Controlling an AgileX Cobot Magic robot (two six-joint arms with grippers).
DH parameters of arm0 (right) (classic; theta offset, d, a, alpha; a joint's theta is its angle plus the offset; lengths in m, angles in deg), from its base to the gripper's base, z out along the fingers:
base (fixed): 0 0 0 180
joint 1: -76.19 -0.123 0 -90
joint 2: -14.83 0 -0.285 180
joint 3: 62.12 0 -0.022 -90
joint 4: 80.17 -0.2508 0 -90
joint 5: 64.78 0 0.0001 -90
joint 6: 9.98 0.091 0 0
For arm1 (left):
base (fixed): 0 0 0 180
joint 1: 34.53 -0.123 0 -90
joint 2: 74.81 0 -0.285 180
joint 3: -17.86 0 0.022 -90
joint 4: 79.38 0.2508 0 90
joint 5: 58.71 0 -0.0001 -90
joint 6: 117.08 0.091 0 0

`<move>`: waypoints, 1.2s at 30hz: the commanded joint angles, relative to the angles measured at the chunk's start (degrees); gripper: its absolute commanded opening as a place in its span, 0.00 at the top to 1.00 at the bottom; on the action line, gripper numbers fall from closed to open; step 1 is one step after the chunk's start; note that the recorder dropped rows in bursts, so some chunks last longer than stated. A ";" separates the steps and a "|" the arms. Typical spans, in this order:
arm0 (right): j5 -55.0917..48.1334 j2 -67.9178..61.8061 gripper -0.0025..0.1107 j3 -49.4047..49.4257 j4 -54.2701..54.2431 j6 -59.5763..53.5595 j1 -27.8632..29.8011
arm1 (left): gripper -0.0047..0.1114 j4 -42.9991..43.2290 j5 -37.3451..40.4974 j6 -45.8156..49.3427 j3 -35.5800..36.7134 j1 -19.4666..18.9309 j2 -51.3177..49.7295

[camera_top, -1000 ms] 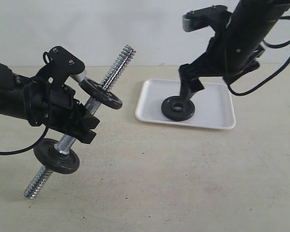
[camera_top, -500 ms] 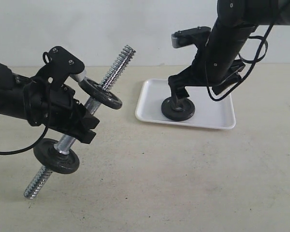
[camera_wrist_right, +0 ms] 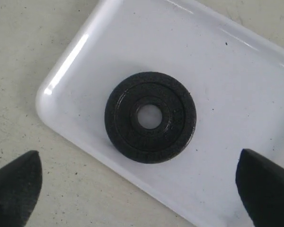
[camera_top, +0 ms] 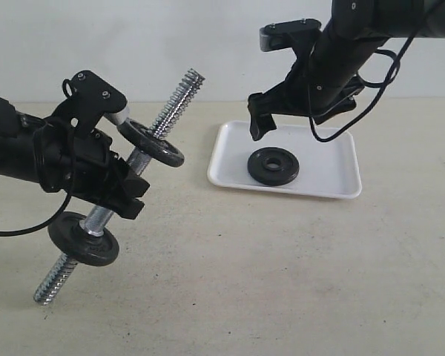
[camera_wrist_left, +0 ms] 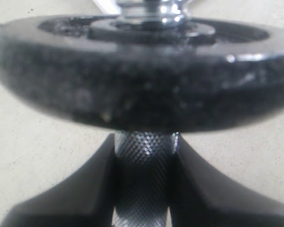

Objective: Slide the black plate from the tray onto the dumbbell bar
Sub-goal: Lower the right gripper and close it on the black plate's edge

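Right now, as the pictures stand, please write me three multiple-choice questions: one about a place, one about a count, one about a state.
1. Where is the black plate? A. On the dumbbell bar. B. Flat in the tray. C. In the right tool.
2. How many black discs sit on the bar? A. None. B. One. C. Two.
3. How is the right tool? A. Open, holding nothing. B. Shut on the plate. C. Shut on the tray rim.
Answers: 1 B, it lies inside the white rim. 2 C, one on each side of the left tool, which clamps the bar. 3 A, its fingers stand wide apart above the plate.
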 commanded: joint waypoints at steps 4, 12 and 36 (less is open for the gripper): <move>-6.03 -6.75 0.08 -5.70 1.29 0.16 0.08 | 0.92 -2.12 -3.69 0.15 -1.97 -0.08 3.48; -1.12 -9.76 0.08 -6.95 0.54 3.61 0.08 | 0.92 -2.12 -3.96 0.15 -1.97 -0.61 3.48; 6.87 -11.05 0.08 -6.95 -0.63 9.06 0.08 | 0.92 -2.12 -3.20 0.15 -1.97 -0.72 3.48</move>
